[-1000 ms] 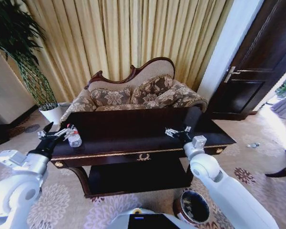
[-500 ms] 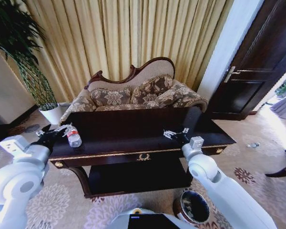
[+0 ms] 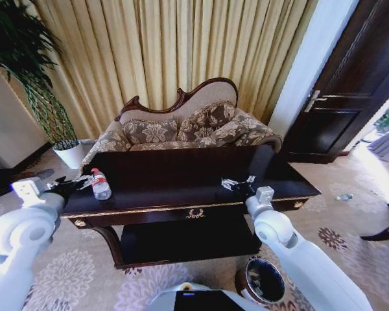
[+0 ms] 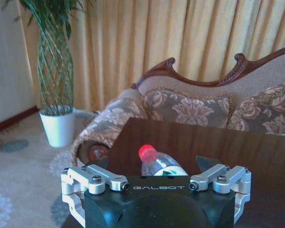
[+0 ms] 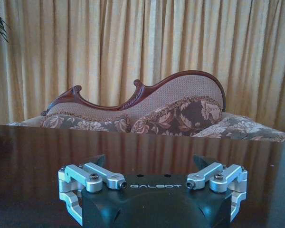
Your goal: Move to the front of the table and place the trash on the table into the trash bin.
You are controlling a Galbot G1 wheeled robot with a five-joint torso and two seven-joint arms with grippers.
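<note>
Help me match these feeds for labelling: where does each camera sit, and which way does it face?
Head view: high on the robot, looking down at the table; both arms show.
Left wrist view: behind the open left gripper, facing the bottle and sofa.
Right wrist view: behind the open right gripper, facing across the table to the sofa.
All three views share the table and sofa.

Dark glossy gold-trimmed bench [image 3: 181,172]; clear red-capped bottle [image 3: 100,184] on it; floral brown-beige sofa [image 3: 188,126] behind bench; gold curtains [image 3: 181,52] behind sofa.
</note>
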